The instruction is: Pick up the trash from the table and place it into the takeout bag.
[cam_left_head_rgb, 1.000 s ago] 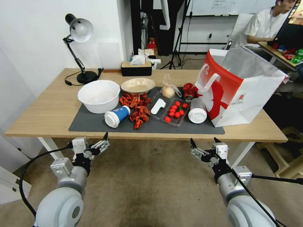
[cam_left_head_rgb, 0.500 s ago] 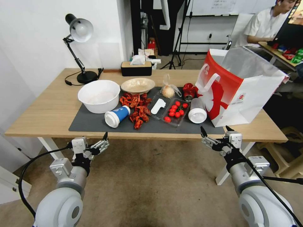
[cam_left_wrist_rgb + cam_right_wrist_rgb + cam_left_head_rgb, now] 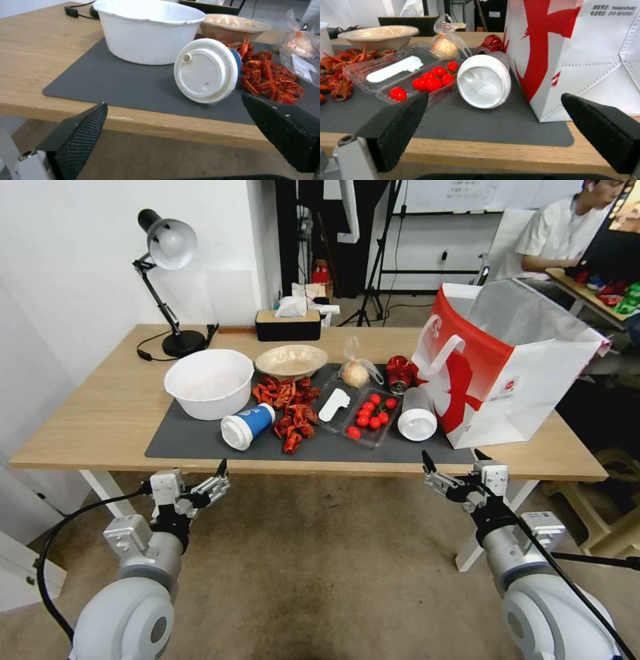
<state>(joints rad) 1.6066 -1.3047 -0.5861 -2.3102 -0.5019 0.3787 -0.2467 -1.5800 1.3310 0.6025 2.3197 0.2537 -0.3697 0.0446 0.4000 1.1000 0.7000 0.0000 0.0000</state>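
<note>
Grey mat (image 3: pixel 200 443) on your table (image 3: pixel 100 413), contents: large white bowl (image 3: pixel 209 382), nothing visible inside; shallow beige bowl (image 3: pixel 291 360) behind the crayfish shells (image 3: pixel 288 407); blue-white lidded cup (image 3: pixel 247 426) on its side; clear tray (image 3: pixel 370 415) holding cherry tomatoes; clear bag with pale lump (image 3: pixel 357 372); crushed red can (image 3: pixel 400 372); white cup (image 3: pixel 417 415) on its side, touching your takeout bag (image 3: pixel 507 367), which stands open; left gripper (image 3: pixel 220 478) and right gripper (image 3: pixel 448 467) both spread wide, holding nothing, just off the table's near edge.

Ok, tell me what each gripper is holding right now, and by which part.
Nothing is held. The left gripper and the right gripper both hover open before the table edge.
</note>
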